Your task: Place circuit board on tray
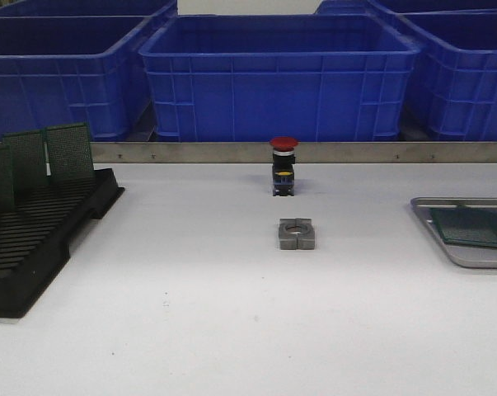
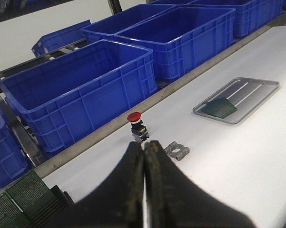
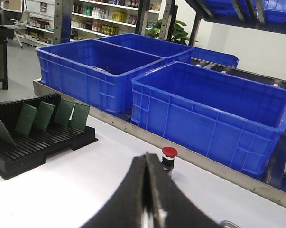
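The silver-grey tray (image 1: pixel 458 250) lies at the table's right edge with a green circuit board (image 1: pixel 471 227) flat on it. Both also show in the left wrist view: tray (image 2: pixel 256 90), board (image 2: pixel 219 108). Several more green boards (image 1: pixel 49 155) stand upright in the black slotted rack (image 1: pixel 30 247) on the left; they also show in the right wrist view (image 3: pixel 43 116). My left gripper (image 2: pixel 144 146) is shut and empty, high above the table. My right gripper (image 3: pixel 145 156) is shut and empty too. Neither gripper shows in the front view.
A red-capped push button (image 1: pixel 283 165) stands at the middle back, with a small grey metal block (image 1: pixel 297 234) in front of it. Large blue bins (image 1: pixel 277 74) line the far side behind a metal rail (image 1: pixel 355 152).
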